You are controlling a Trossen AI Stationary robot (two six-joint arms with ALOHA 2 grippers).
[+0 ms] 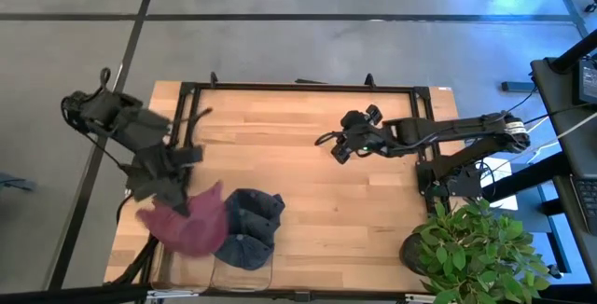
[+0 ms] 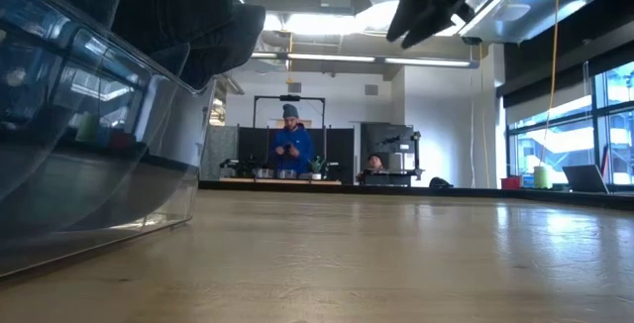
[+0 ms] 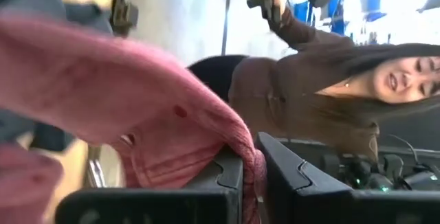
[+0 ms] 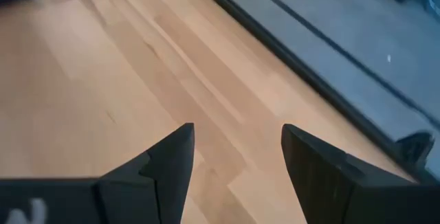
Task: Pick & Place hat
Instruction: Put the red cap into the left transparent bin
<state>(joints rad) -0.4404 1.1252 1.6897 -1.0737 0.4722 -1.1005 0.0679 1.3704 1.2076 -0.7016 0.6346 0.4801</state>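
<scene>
A pink knitted hat hangs from my left gripper near the table's left near corner; in the left wrist view the pink hat fills much of the picture's left half and my left gripper is shut on it. Dark blue hats lie in a clear plastic bin at the near edge, right of the pink hat. My right gripper hovers open over the table's middle; the right wrist view shows its fingers apart above bare wood. My left gripper pinches the pink hat's ribbed edge between its two fingers. The rest of the hat spreads out beyond the fingers and hangs slack. In the high view the hat droops below and to the right of the gripper, over the table's near left part.
The clear bin stands close to the low camera, dark hats inside. A potted plant stands off the table's right near corner. A black frame runs along the far edge. People show in the room beyond the table.
</scene>
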